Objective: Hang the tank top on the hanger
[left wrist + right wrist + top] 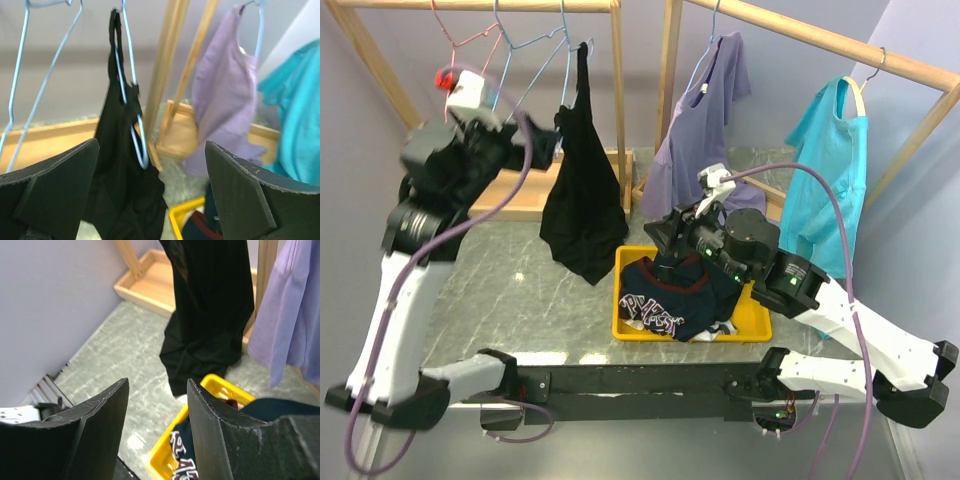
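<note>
Grey marble table, lilac wall; yellow bin beside tank top hanging on hanger; left gripper wide, right gripper parted, both empty.

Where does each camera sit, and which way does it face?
Top external: above and behind, looking down on the table, yellow bin and racks; left arm and right arm show.
Left wrist: up by the rack, facing the hanging tank top; left gripper open.
Right wrist: above the bin, facing the tank top's hem; right gripper open.
All three share the tank top.
</note>
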